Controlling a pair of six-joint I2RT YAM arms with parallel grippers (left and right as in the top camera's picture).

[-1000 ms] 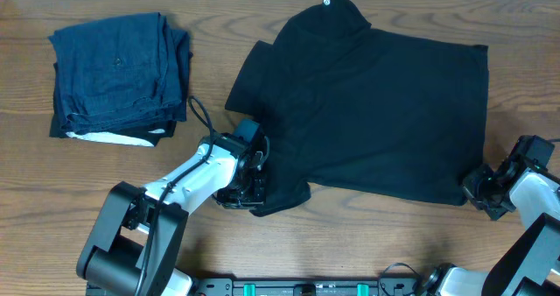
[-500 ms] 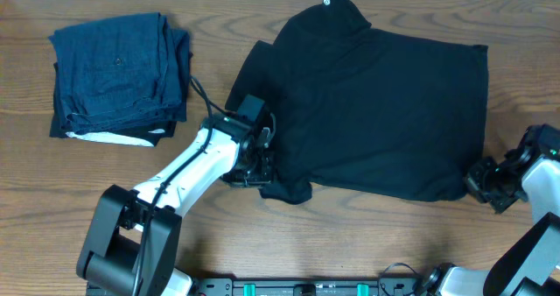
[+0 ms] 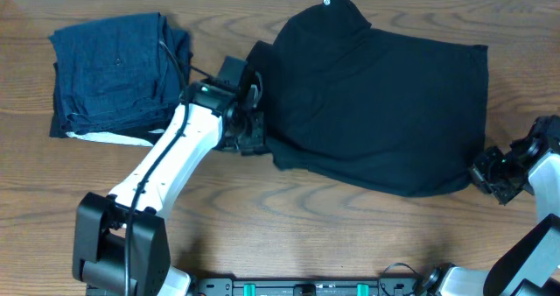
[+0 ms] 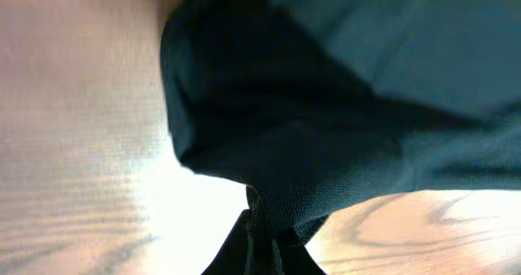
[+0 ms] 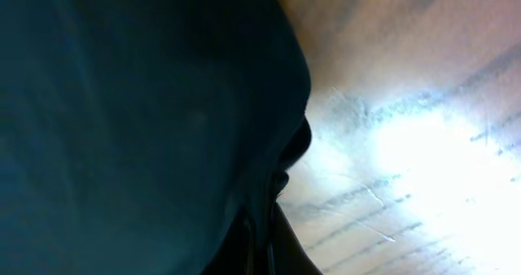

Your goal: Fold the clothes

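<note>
The black shirt (image 3: 376, 95) lies spread on the wooden table, collar with a tiny white mark at the far edge. My left gripper (image 3: 251, 138) is shut on the shirt's near left corner and holds it lifted over the left side; the pinched fabric (image 4: 277, 145) fills the left wrist view. My right gripper (image 3: 486, 172) is shut on the shirt's near right corner, and the dark cloth (image 5: 138, 120) covers most of the right wrist view.
A folded dark blue stack (image 3: 118, 73) with a white edge lies at the far left, close to my left arm. Bare wooden table (image 3: 332, 235) runs along the front.
My left gripper has carried the shirt's near left corner away from the front edge, towards the far left. The shirt's front hem has drawn back. My right gripper has risen slightly.
</note>
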